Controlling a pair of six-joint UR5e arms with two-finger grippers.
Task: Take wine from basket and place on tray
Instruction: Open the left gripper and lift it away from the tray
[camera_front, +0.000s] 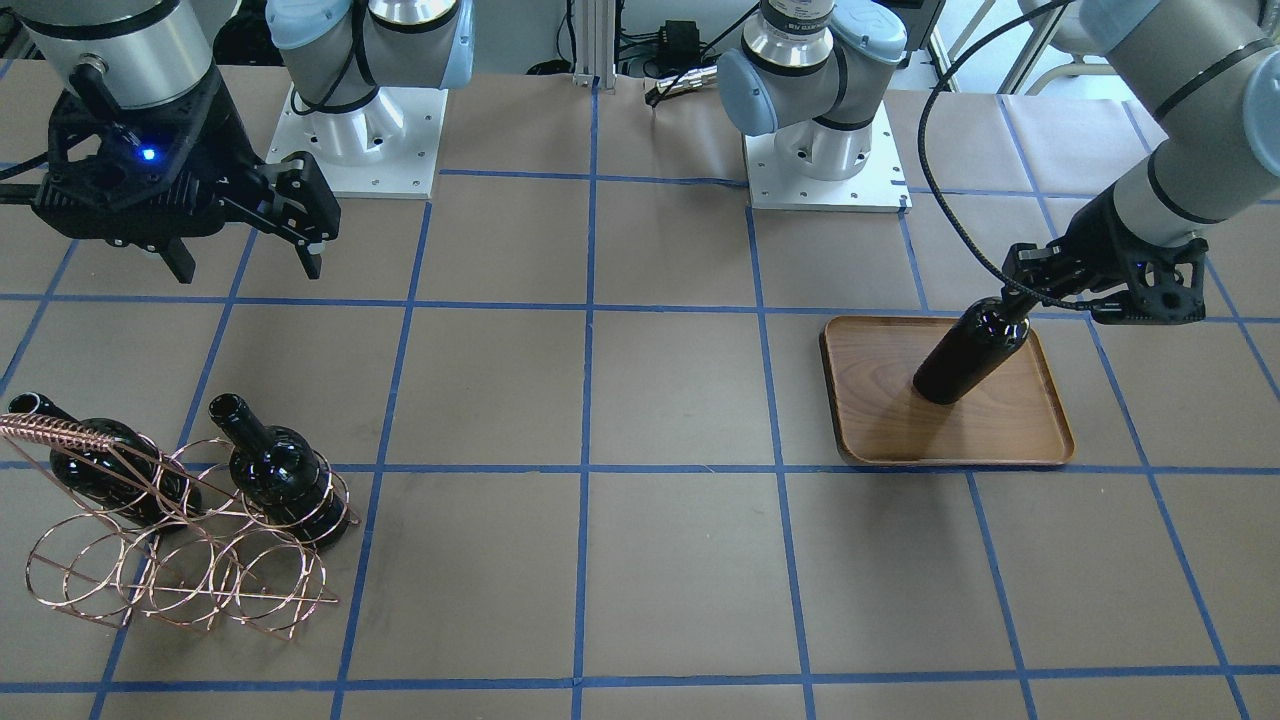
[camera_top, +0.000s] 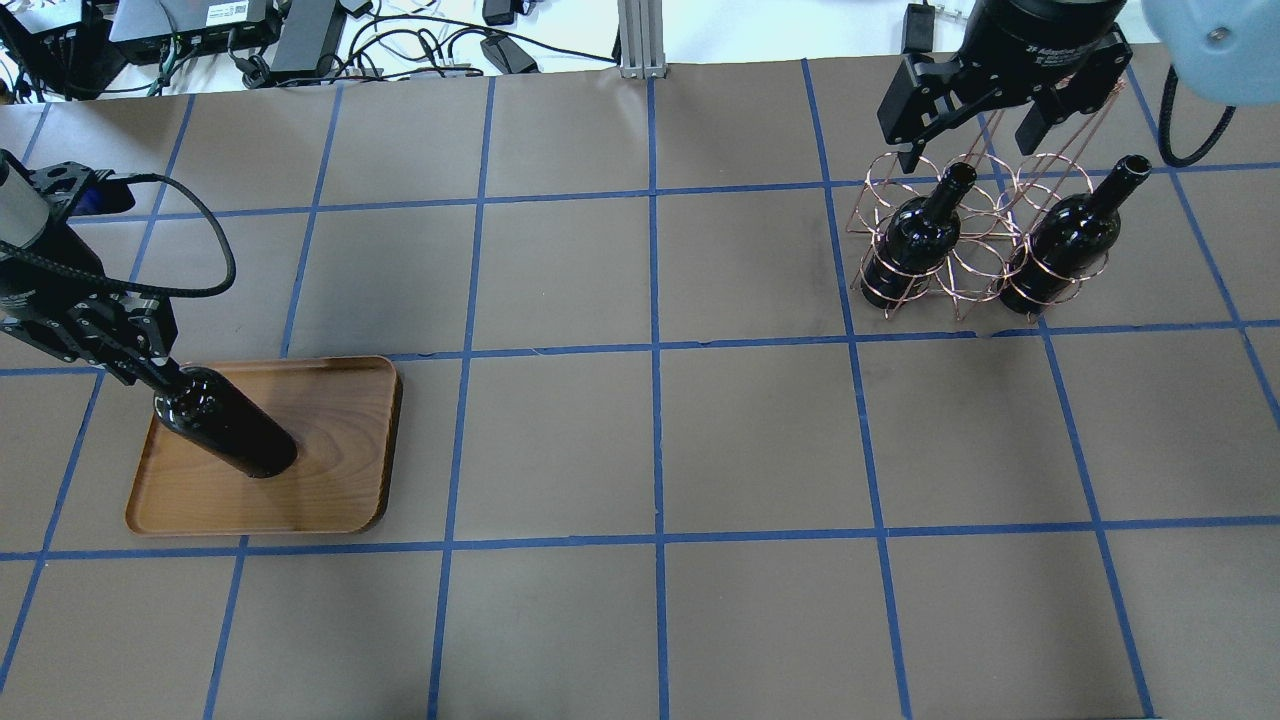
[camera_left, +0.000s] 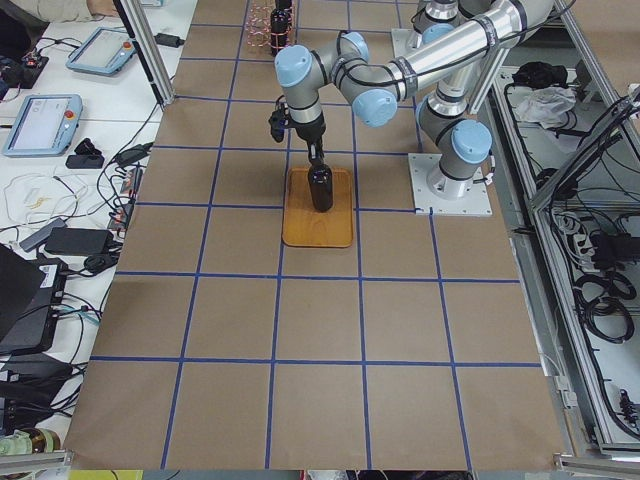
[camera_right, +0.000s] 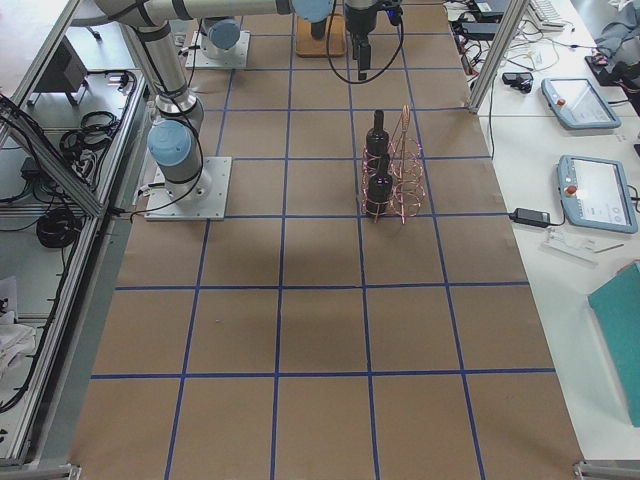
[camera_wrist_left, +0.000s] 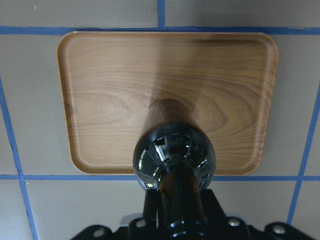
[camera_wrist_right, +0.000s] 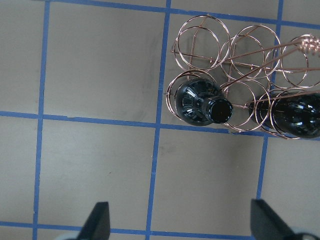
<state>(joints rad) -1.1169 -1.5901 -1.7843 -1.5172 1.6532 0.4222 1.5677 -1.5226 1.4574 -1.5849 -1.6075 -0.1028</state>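
One wine bottle (camera_top: 225, 425) stands on the wooden tray (camera_top: 335, 480) at the table's left, with its base on the wood. My left gripper (camera_top: 150, 365) is opening around its neck; this shows in the front view (camera_front: 1015, 300) and from above in the left wrist view (camera_wrist_left: 172, 155). Two more wine bottles (camera_top: 915, 235) (camera_top: 1065, 240) stand upright in the copper wire basket (camera_top: 975, 250) at the far right. My right gripper (camera_top: 990, 115) is open and empty, above the table on my side of the basket. The right wrist view shows its fingertips (camera_wrist_right: 100, 220) spread wide, with the basket (camera_wrist_right: 225, 55) above them.
The table is brown paper with a grid of blue tape (camera_top: 655, 350). Cables and power supplies (camera_top: 300, 40) lie beyond the far edge. The two arm bases (camera_front: 360, 130) (camera_front: 825, 140) stand on white plates at the robot's side.
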